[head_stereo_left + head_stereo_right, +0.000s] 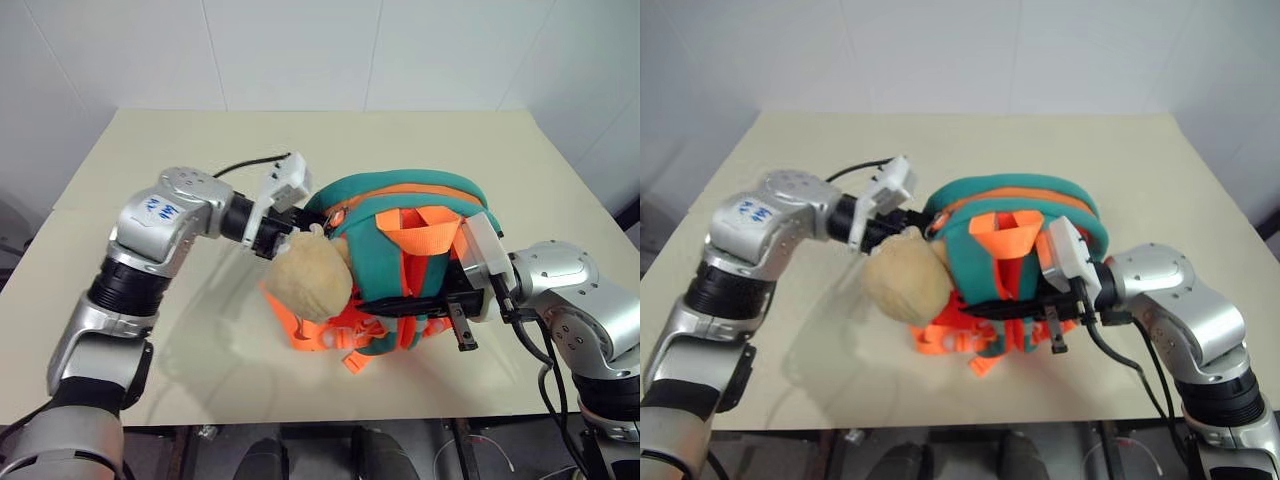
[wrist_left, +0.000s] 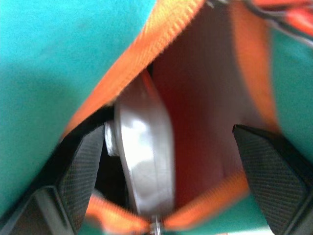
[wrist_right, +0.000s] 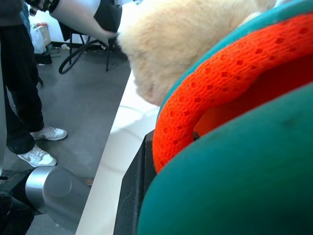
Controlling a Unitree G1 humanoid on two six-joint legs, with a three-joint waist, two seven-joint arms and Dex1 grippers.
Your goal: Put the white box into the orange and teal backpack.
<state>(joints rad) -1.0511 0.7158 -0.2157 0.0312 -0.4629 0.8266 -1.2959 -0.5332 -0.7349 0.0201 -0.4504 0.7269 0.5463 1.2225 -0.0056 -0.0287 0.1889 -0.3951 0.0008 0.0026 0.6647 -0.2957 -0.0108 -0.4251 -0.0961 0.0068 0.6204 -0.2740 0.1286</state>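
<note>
Beige table [image 1: 120, 330] against white wall | orange and teal backpack [image 1: 380, 235] lying mid-table, soft, likely to sag unless its rim is held | right gripper [image 1: 455, 300] clamped on its side | white box [image 2: 144, 156] inside the mouth, rigid, glossy, probably slippery; grip long edges | left gripper [image 2: 168, 171] spread wide, empty.

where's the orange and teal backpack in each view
Left eye view: orange and teal backpack at table centre, between the two arms.
Right eye view: same spot, centre.
Left wrist view: its teal fabric and orange-edged opening, with the white box inside.
Right wrist view: teal body and orange mesh, close up.
Shared landmark: tan plush toy against the backpack, in both eye views and the right wrist view.
</note>
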